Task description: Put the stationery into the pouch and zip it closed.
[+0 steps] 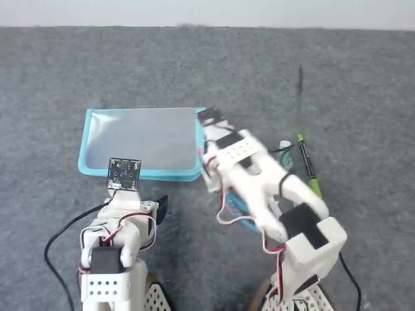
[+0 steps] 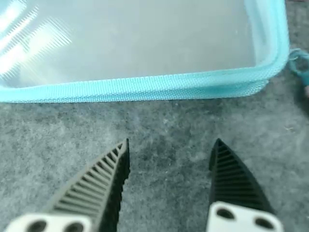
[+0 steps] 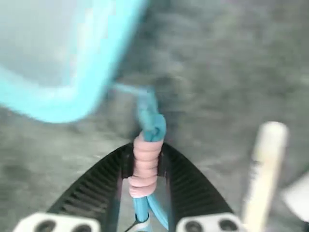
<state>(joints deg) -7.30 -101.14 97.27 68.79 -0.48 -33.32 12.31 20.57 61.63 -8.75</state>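
1. You have the right gripper (image 3: 145, 147) closed on the pink coiled zip pull (image 3: 144, 166). Both ribbed fingers press its sides. In the high view this gripper (image 1: 209, 120) sits at the near right corner of the pouch.
2. A teal cord (image 3: 153, 123) runs from the pull's tip to the pouch's corner and looks taut.
3. The pouch (image 3: 48, 58) lies flat on the grey mat (image 1: 194, 58), left of centre. It has a frosted face (image 1: 142, 136) and a teal woven rim (image 2: 145, 87). You cannot tell from these views whether its zip is open or shut.
4. Your left gripper (image 2: 172, 142) is open, its two toothed fingers spread wide. It hangs over bare mat just on the near side of the pouch's near edge, touching nothing.
5. A green pen (image 1: 306, 162) lies on the mat to the right of the right arm. It is outside the pouch and well apart from it, pointing near to far.
6. A thin dark stick (image 1: 300, 84) lies farther off, roughly in line with the pen.
7. A white cylinder (image 3: 263, 164) stands out beside the right gripper. You cannot tell what it is.
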